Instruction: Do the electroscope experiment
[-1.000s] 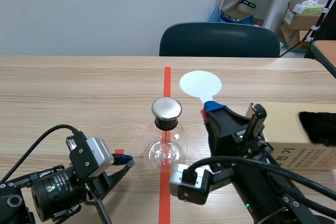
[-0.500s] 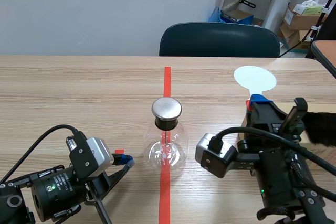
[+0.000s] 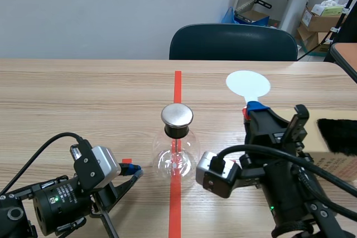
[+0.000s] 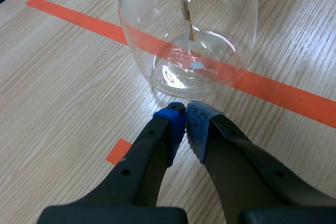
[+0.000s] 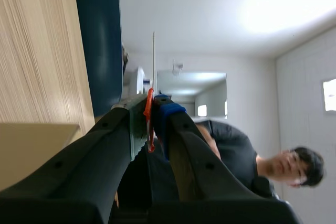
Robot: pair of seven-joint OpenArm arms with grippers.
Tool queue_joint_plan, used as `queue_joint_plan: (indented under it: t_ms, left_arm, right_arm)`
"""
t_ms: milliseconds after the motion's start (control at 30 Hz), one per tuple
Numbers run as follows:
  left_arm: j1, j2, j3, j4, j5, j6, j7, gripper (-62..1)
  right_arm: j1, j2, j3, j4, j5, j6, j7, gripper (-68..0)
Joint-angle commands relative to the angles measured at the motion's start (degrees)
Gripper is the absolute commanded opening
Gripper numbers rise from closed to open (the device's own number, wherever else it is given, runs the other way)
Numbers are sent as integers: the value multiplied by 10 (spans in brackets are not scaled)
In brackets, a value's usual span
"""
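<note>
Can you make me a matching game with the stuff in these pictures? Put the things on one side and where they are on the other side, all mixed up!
Things:
1. glass flask
2. white disc
3. black furry pad
4. chair

Places:
a. on top of the cardboard box
b. behind the far edge of the table
c. standing on the red tape line
d. held up in the right jaws

Right pairs: 1-c, 2-d, 3-a, 4-b.
</note>
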Motion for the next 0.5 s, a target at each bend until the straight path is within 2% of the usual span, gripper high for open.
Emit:
queue_joint_plan:
  t_ms: [0, 267, 467]
  left_arm:
    - [-2, 4, -1, 8, -4, 1, -7, -552]
    - [-2, 4, -1, 8, -4, 1, -7, -552]
    - [-2, 4, -1, 8, -4, 1, -7, -552]
  right_arm:
    - [3, 6, 1, 8, -1, -5, 23, -658]
    - [3, 6, 1, 8, -1, -5, 171, -658]
    - [3, 6, 1, 8, -1, -5, 232, -658]
